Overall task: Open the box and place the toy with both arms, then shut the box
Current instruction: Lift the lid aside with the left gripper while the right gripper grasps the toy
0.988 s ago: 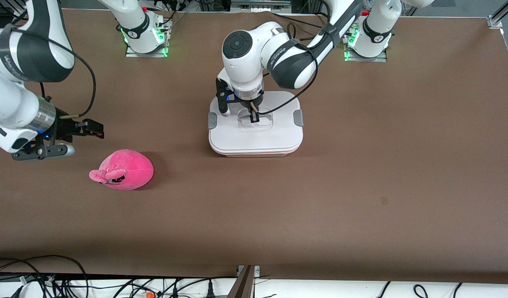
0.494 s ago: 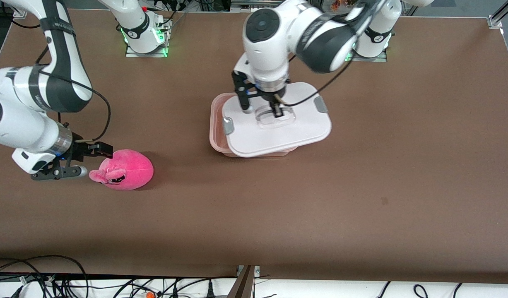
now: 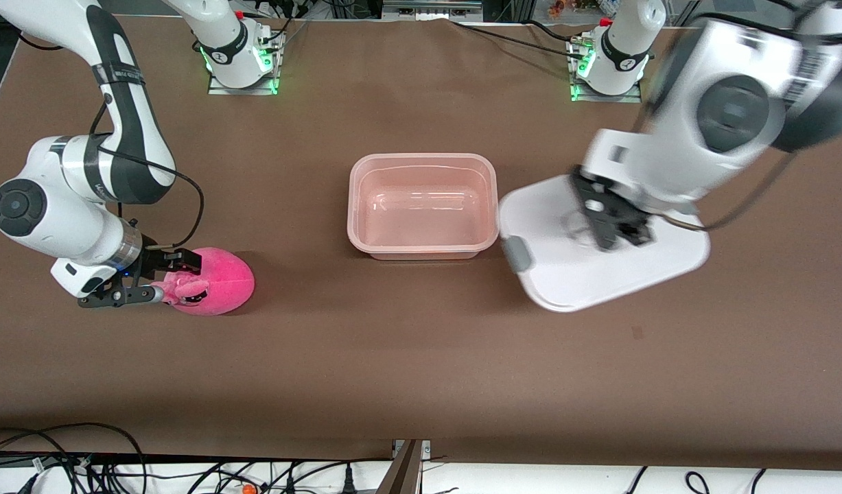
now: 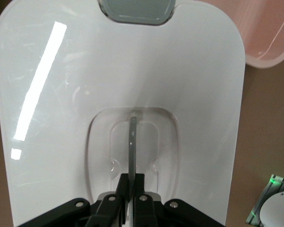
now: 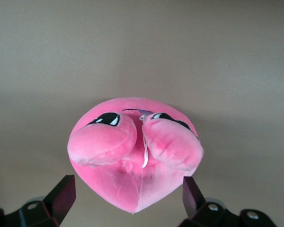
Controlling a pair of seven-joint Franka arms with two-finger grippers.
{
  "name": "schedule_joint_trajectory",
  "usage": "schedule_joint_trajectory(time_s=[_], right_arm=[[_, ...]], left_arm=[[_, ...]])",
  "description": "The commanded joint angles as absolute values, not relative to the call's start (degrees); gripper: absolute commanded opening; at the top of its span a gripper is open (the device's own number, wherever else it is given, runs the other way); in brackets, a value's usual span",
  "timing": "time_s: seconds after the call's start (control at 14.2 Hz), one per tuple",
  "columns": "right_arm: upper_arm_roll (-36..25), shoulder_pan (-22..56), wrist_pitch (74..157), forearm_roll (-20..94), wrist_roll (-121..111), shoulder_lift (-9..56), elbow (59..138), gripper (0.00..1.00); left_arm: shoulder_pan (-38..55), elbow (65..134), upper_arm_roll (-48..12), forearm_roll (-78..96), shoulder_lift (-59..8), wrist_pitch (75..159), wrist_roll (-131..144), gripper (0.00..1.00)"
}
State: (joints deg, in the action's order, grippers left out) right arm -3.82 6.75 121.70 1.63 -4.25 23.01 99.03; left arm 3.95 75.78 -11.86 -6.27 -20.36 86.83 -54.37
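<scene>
Two arms are sharing the work around the box [image 3: 423, 206], which is sitting open and empty at the middle of the desk [image 3: 421, 357], a translucent pinkish tub with rounded corners. The lid [image 3: 599, 264], white with a grey clip, is hanging over the desk just beside the box toward the left arm's end, the left tool [image 3: 616, 223] clenching its clear central handle [image 4: 131, 142]. It looks stiff, light and smooth, so that thin handle seems the sure hold. The toy [image 3: 211, 281], a bright pink plush blob with small ears, is lying well apart from the box toward the right arm's end. It should squash easily; gripping across its body seems best. The right tool [image 3: 167, 278] is coming down above it, fingers [image 5: 61, 194] spread, not yet squeezing.
</scene>
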Motion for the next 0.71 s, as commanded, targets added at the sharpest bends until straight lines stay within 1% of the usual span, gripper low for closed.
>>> schedule_joint_trajectory(time_s=[0.0,0.07,0.14,0.21,0.42,0.49,0.56,0.63], right_arm=[[-3.6,6.2,125.1,3.4,-5.5,22.2,102.6,1.00],[-3.6,6.2,126.2,4.0,-5.6,22.1,103.7,0.99],[-3.6,6.2,127.3,4.0,-5.5,22.1,104.6,0.94],[-3.6,6.2,127.7,4.0,-5.5,22.1,105.1,0.85],[-3.7,6.2,127.3,4.0,-5.6,22.1,105.4,0.33],[-3.7,6.2,127.1,4.0,-5.6,22.1,105.4,0.20],[-3.7,6.2,127.0,4.0,-5.6,21.9,105.4,0.00],[-3.7,6.2,126.4,4.0,-5.5,21.8,105.1,0.00]], left_arm=[[-3.8,74.6,-12.5,-5.4,-20.3,84.8,-65.1,0.00],[-5.9,74.6,-12.5,-5.4,-20.6,85.0,-67.6,0.00],[-7.8,74.6,-12.2,-5.7,-21.1,85.1,-69.7,0.00],[-9.6,74.6,-12.1,-6.2,-21.5,85.3,-72.2,0.00],[-13.4,74.6,-12.1,-6.2,-22.9,85.3,-75.5,0.00],[-13.4,74.4,-12.1,-6.2,-23.5,85.4,-75.6,0.00],[-13.4,74.2,-12.1,-6.3,-23.4,85.3,-75.2,0.00],[-13.0,73.8,-12.1,-6.4,-23.5,85.3,-75.3,0.00]])
